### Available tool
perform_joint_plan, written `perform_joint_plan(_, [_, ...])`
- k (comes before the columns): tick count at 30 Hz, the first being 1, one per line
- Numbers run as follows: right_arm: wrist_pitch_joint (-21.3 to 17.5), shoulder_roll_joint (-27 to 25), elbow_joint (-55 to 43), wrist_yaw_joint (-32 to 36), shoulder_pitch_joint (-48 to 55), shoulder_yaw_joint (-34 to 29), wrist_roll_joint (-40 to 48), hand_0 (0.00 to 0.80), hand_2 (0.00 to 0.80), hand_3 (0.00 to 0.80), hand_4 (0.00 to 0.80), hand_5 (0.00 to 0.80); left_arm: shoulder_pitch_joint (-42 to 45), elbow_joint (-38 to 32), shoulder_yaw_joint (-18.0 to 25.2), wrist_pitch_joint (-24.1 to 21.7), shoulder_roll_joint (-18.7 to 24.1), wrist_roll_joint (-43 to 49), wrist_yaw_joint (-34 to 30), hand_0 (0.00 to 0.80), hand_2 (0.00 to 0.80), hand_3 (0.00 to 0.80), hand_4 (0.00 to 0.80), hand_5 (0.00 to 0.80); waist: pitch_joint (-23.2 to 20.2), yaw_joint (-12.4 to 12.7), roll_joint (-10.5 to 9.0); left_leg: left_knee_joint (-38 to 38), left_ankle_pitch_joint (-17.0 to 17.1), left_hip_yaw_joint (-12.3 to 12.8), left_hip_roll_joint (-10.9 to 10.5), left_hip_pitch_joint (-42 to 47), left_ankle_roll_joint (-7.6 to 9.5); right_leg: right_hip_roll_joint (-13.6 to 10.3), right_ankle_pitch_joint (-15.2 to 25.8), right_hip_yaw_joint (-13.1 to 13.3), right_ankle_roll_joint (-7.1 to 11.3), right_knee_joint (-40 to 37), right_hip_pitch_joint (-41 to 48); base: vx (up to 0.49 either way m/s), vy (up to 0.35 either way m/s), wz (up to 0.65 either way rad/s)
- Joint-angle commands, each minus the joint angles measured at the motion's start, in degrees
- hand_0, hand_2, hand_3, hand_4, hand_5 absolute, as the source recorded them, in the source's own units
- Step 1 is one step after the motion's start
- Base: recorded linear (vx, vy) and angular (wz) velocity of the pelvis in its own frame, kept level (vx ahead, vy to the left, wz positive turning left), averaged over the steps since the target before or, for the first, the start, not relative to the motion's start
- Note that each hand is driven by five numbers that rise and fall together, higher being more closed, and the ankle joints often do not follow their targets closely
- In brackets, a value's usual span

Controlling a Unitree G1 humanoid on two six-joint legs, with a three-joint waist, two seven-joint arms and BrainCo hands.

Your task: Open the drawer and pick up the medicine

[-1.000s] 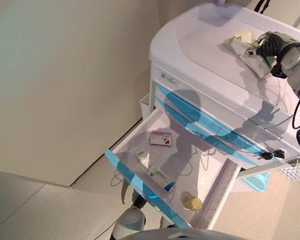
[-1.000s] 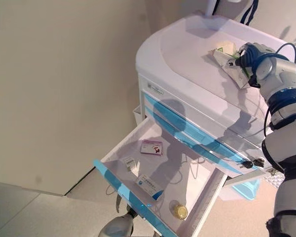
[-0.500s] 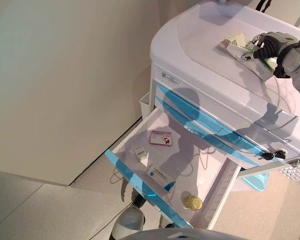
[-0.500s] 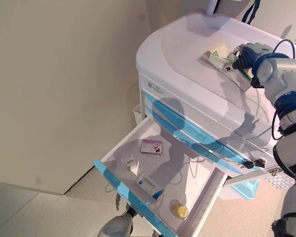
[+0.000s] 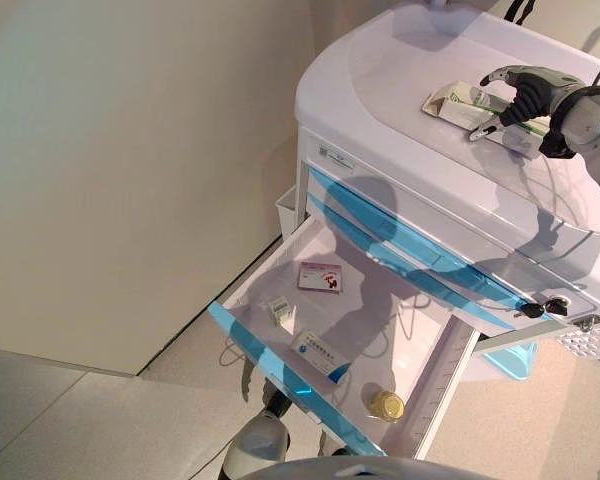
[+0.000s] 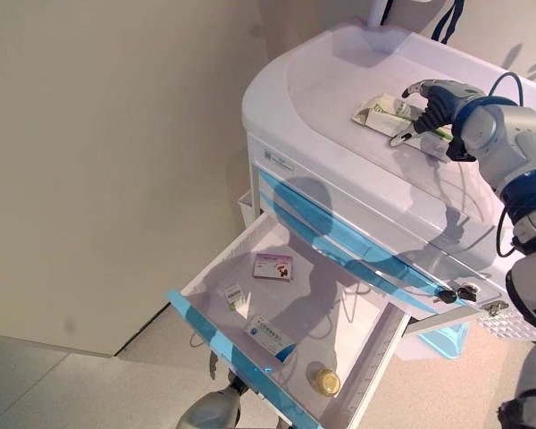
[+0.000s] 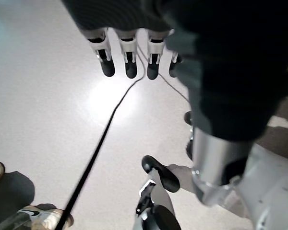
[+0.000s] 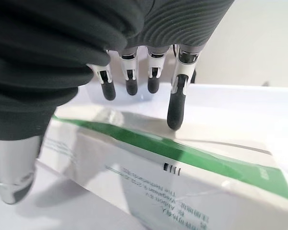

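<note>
Silver fingers on the right hand [image 6: 433, 98] are spread loose over the white-and-green medicine box [image 6: 386, 112], not gripping it; box lies flat on top of the cart [image 6: 322, 80]. Below that top, the drawer [image 5: 325, 330] hangs open with more small boxes and a yellow-capped jar [image 5: 386, 405]. Left hand [image 7: 134, 52] hangs relaxed over the floor.

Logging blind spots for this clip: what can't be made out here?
- Medicine box on the cart top: the right hand covers its middle in the right eye view.
- Small items in the open drawer, like the pink box and yellow-lidded jar: too small to identify.
- Left hand: the left wrist view shows only its fingers over floor.
</note>
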Motion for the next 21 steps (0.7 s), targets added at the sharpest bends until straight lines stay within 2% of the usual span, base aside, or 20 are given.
perform_joint_plan(1, [-1.9, -5.4, -6.1, -5.0, 3.2, -4.7, 5.9, 0.0, 0.0, 0.0, 0.0, 0.0, -0.3, 3.9, 0.5, -0.1, 0.1, 3.1, 0.7, 0.0, 0.0, 0.0, 0.0, 0.0, -1.7, -0.3, -0.46, 0.3, -4.3, 1.5, -1.8, 4.5, 0.63, -2.3, 1.6, 1.2, 2.31, 5.8, -1.7, 0.004, 0.015, -0.03])
perform_joint_plan(3, [-2.2, -5.9, -7.4, -5.6, 4.1, -6.6, 7.2, 0.0, 0.0, 0.0, 0.0, 0.0, -0.4, 4.1, 0.8, -0.2, 0.1, 3.0, 0.7, 0.0, 0.0, 0.0, 0.0, 0.0, -1.9, -0.5, -0.39, 0.2, -4.4, 1.7, -1.8, 4.6, 0.69, -2.3, 1.7, 1.4, 2.35, 5.7, -1.6, 0.002, 0.018, -0.07])
perform_joint_plan(5, [-3.1, -5.7, -9.2, -7.6, 8.5, -14.7, 13.4, 0.0, 0.0, 0.0, 0.0, 0.0, -0.8, 4.6, 1.1, -0.3, -0.4, 3.2, 0.8, 0.0, 0.0, 0.0, 0.0, 0.0, -2.2, -1.3, 0.16, 0.2, -4.5, 2.1, -1.8, 4.9, 0.87, -2.4, 1.8, 1.7, 2.45, 5.5, -1.4, 0.001, 0.044, -0.12])
perform_joint_plan(6, [-4.6, -4.4, -10.9, -10.3, 13.9, -23.9, 18.5, 0.0, 0.0, 0.0, 0.0, 0.0, -1.1, 5.0, 1.3, -0.5, -1.0, 3.5, 1.0, 0.0, 0.0, 0.0, 0.0, 0.0, -2.7, -1.9, 0.73, -0.1, -4.7, 2.5, -1.7, 5.5, 1.11, -2.5, 1.9, 2.1, 2.51, 5.2, -1.1, 0.007, 0.044, -0.11])
perform_joint_plan(7, [-4.5, -4.4, -11.2, -10.3, 14.6, -24.6, 18.4, 0.0, 0.0, 0.0, 0.0, 0.0, -1.1, 5.1, 1.2, -0.5, -0.7, 3.5, 1.0, 0.0, 0.0, 0.0, 0.0, 0.0, -2.7, -1.7, 0.49, -0.1, -4.7, 2.6, -1.7, 5.6, 1.11, -2.5, 1.9, 2.2, 2.51, 5.2, -1.1, 0.015, 0.059, -0.1])
perform_joint_plan(8, [-6.0, -2.6, -10.5, -12.7, 17.9, -32.4, 23.8, 0.0, 0.0, 0.0, 0.0, 0.0, -1.4, 5.6, 1.4, -0.5, -1.0, 3.7, 1.4, 0.0, 0.0, 0.0, 0.0, 0.0, -3.1, -2.4, 1.03, -0.3, -5.0, 3.1, -1.7, 6.0, 1.45, -2.5, 2.0, 2.9, 2.59, 4.9, -0.9, 0.011, 0.034, -0.08])
perform_joint_plan(12, [-8.9, 1.3, -9.1, -17.1, 23.1, -42.6, 30.8, 0.0, 0.0, 0.0, 0.0, 0.0, -2.0, 5.8, 1.4, -0.6, -1.1, 4.2, 2.2, 0.0, 0.0, 0.0, 0.0, 0.0, -3.9, -3.2, 1.51, -0.5, -5.6, 4.4, -1.6, 6.9, 1.93, -2.4, 2.4, 4.3, 2.73, 4.3, -0.6, 0.005, 0.044, -0.2])
perform_joint_plan(13, [-8.9, 1.3, -9.3, -17.1, 23.5, -43.1, 30.7, 0.0, 0.0, 0.0, 0.0, 0.0, -2.1, 5.8, 1.3, -0.6, -0.9, 4.2, 2.2, 0.0, 0.0, 0.0, 0.0, 0.0, -4.1, -3.1, 1.36, -0.5, -5.3, 4.3, -1.8, 6.6, 2.02, -2.5, 2.7, 4.2, 2.82, 4.2, -0.8, -0.011, 0.059, -0.31])
perform_joint_plan(16, [-12.2, 7.8, -8.6, -19.7, 28.7, -50.8, 40.4, 0.0, 0.0, 0.0, 0.0, 0.0, -2.3, 5.8, 1.1, -0.3, -1.4, 4.7, 3.4, 0.0, 0.0, 0.0, 0.0, 0.0, -4.6, -4.0, 2.22, -0.9, -6.1, 6.1, -1.5, 7.8, 2.51, -2.3, 2.9, 6.6, 2.87, 3.8, -0.5, 0.005, 0.05, -0.26])
perform_joint_plan(18, [-12.3, 9.0, -9.9, -18.7, 30.2, -51.1, 40.9, 0.0, 0.0, 0.0, 0.0, 0.0, -2.3, 5.6, 1.1, -0.2, -1.6, 4.5, 3.5, 0.0, 0.0, 0.0, 0.0, 0.0, -4.7, -4.3, 2.22, -0.9, -5.8, 6.5, -1.5, 7.7, 2.71, -2.4, 3.4, 7.1, 2.97, 3.7, -0.8, -0.01, 0.045, -0.35])
perform_joint_plan(19, [-13.3, 12.3, -11.0, -19.3, 32.4, -54.1, 45.4, 0.0, 0.0, 0.0, 0.0, 0.0, -2.4, 5.4, 1.0, -0.2, -2.0, 4.7, 4.3, 0.0, 0.0, 0.0, 0.0, 0.0, -4.9, -5.1, 2.76, -1.1, -6.0, 7.1, -1.4, 8.0, 2.9, -2.4, 3.6, 7.8, 3.03, 3.5, -0.9, -0.01, 0.037, -0.33])
perform_joint_plan(20, [-13.3, 12.4, -11.3, -19.3, 32.8, -54.5, 45.4, 0.0, 0.0, 0.0, 0.0, 0.0, -2.3, 5.4, 1.0, -0.2, -1.8, 4.7, 4.3, 0.0, 0.0, 0.0, 0.0, 0.0, -5.0, -4.8, 2.58, -1.1, -6.0, 7.3, -1.3, 8.1, 2.91, -2.4, 3.6, 8.0, 3.02, 3.4, -0.9, -0.025, 0.064, -0.26])
perform_joint_plan(21, [-14.5, 15.3, -12.3, -18.6, 34.8, -55.8, 49.1, 0.0, 0.0, 0.0, 0.0, 0.0, -2.4, 5.2, 0.9, 0.0, -2.4, 4.4, 4.5, 0.0, 0.0, 0.0, 0.0, 0.0, -4.9, -5.7, 2.91, -1.3, -6.2, 8.0, -1.3, 8.4, 3.12, -2.4, 4.0, 9.0, 3.1, 3.2, -1.0, -0.019, 0.043, -0.16])
